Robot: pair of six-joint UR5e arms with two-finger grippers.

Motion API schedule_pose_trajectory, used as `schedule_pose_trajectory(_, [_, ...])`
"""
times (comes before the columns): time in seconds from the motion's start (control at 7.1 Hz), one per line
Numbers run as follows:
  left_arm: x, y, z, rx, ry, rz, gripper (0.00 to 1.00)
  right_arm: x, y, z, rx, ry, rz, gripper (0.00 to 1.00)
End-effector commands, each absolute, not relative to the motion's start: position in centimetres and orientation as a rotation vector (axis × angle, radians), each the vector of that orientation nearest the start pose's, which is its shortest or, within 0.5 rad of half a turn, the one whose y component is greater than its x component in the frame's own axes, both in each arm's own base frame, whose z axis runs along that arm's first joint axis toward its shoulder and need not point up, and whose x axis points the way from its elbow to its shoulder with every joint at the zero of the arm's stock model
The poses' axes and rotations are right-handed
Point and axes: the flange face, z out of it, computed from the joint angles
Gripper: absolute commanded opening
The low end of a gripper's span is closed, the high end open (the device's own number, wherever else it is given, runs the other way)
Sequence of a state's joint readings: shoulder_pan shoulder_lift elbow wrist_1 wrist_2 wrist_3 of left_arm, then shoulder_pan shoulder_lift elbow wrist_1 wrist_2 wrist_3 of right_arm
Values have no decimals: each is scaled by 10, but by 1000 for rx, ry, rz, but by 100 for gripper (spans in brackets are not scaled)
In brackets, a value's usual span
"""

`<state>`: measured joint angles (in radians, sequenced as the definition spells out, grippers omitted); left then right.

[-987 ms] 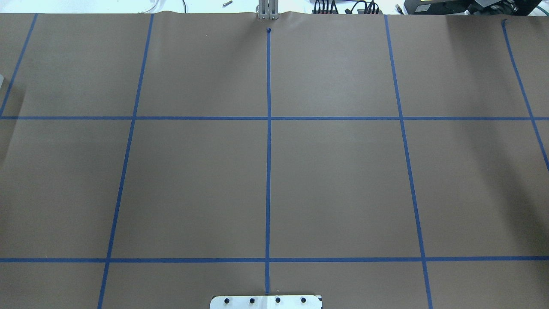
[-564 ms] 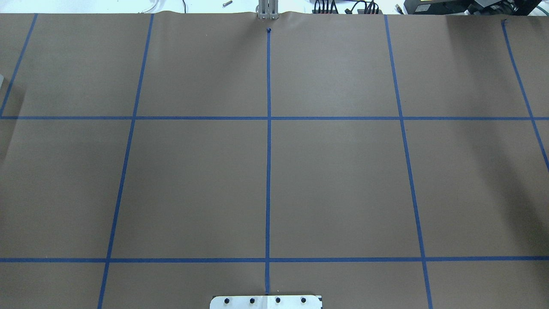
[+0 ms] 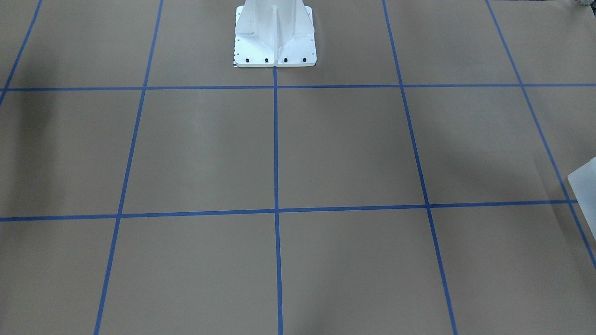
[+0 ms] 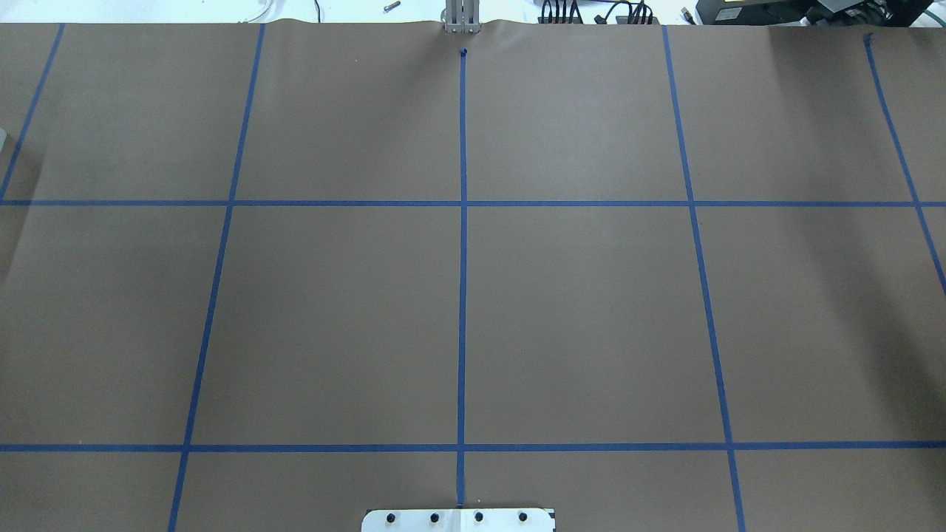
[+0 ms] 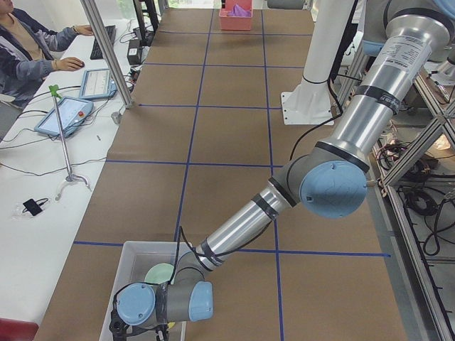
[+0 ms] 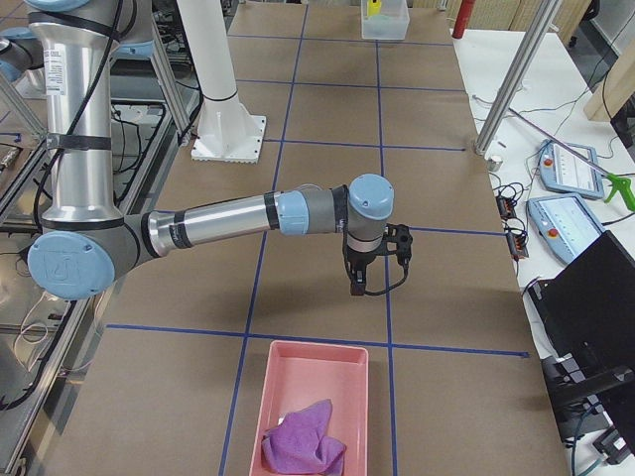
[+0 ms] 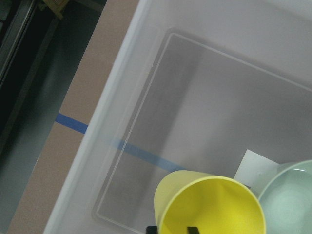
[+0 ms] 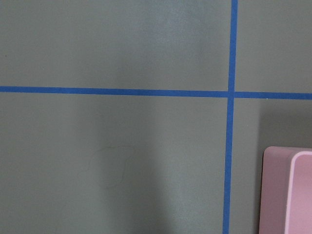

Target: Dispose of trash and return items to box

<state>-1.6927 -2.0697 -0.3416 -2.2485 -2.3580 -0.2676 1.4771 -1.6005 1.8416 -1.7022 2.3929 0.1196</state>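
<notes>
In the left wrist view a yellow cup [image 7: 209,204] is inside the clear plastic box [image 7: 112,87], beside a pale green bowl [image 7: 292,204]. My left gripper [image 7: 171,228] shows only as two dark fingertips, one either side of the cup's rim, opening to release its wall. In the exterior left view the left arm reaches down into the box [image 5: 131,256]. My right gripper [image 6: 355,290] hangs just above the bare table; it is open. Below it stands a pink tray [image 6: 298,362] with a purple cloth [image 6: 303,439].
The brown table cover with blue tape lines fills the overhead and front views. The robot's white base [image 3: 274,37] stands at the table's middle edge. The box's corner [image 3: 584,184] shows at the front view's right edge. An operator [image 5: 28,50] sits at a side desk.
</notes>
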Motion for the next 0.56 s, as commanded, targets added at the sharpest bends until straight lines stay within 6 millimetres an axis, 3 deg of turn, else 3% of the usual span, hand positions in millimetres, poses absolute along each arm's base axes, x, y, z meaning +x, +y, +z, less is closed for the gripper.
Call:
schedule_pose_trajectory(0.0, [-144,-597,848,-52,801,-382,61,17,-468,543,23,-828,-24,100])
schedule_pose_trajectory(0.14, [-164,-610,823,-4,838,-397,62,18,-465,541,28,-827,-24,100])
schedule_pose_trajectory(0.28, [-181,-627,773,96,898,-375,68,18,-465,544,27,-807,-24,100])
schedule_pose_trajectory(0.42, [-166,-612,747,167,904,-322,76,20,-467,547,26,-796,-22,100])
